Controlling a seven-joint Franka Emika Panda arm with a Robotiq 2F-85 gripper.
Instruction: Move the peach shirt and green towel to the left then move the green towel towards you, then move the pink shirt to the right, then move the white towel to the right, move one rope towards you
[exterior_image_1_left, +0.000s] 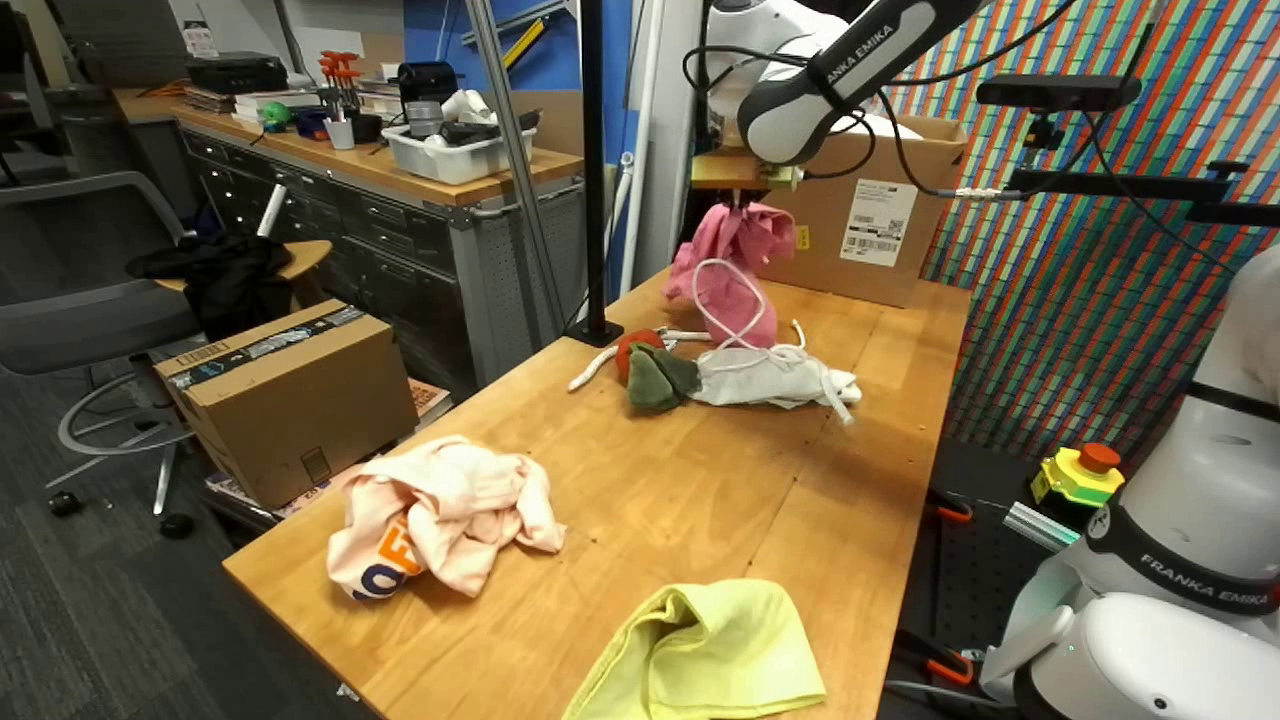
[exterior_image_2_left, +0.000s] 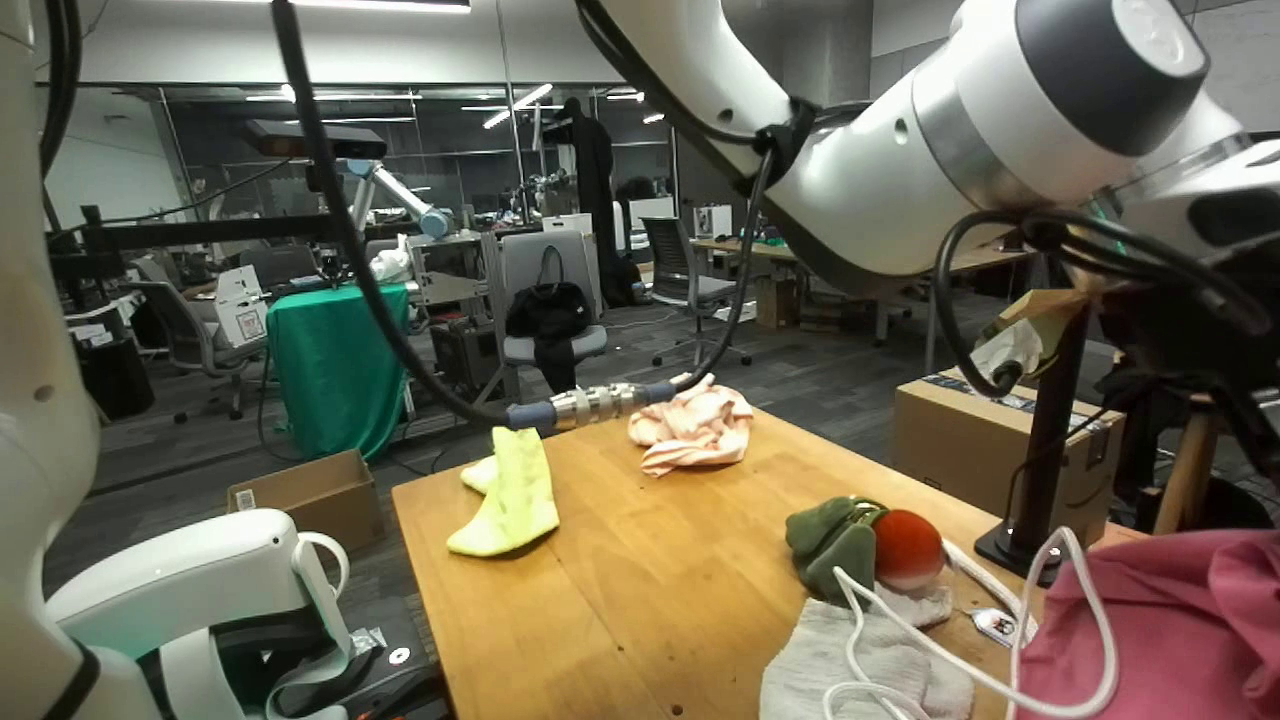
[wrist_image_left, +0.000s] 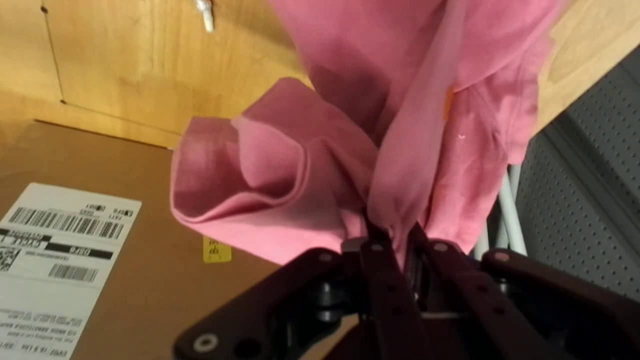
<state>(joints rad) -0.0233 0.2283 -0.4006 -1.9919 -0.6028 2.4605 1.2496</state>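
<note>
A: Quick Q, how's the gripper (wrist_image_left: 395, 237)?

B: Narrow, w/ a bunch of the pink shirt (exterior_image_1_left: 715, 240) pinched b/w its tips. Wrist view's v. clear: cloth goes right in, folds stick out around it.

A: OK, & the shirt's pos.?

B: Hangs from the grip over the table (exterior_image_1_left: 620, 560), at its far end in an exterior view, partly hiding a cardboard box (exterior_image_1_left: 825, 200). Can't tell if its bottom reaches the tabletop.

A: The rope (exterior_image_2_left: 1104, 625)?

B: Loops up in front of the pink shirt in both exterior views, can't tell if touching; more of it lies on the white towel (exterior_image_1_left: 740, 388).

A: & where's that towel?

B: On the table near the hanging shirt. A red & dark green bundle (exterior_image_2_left: 855, 550) touches one end of the towel.

A: Thx. What abt the peach shirt (exterior_image_1_left: 475, 510) & green towel (exterior_image_1_left: 750, 645)?

B: Both on the table, apart from each other & well apart from the pink one. Peach is crumpled near an edge, w/ dark blue & orange print showing in an exterior view. Green's folded w/ a raised ridge, its lower part cut off by the frame in an exterior view.
</note>
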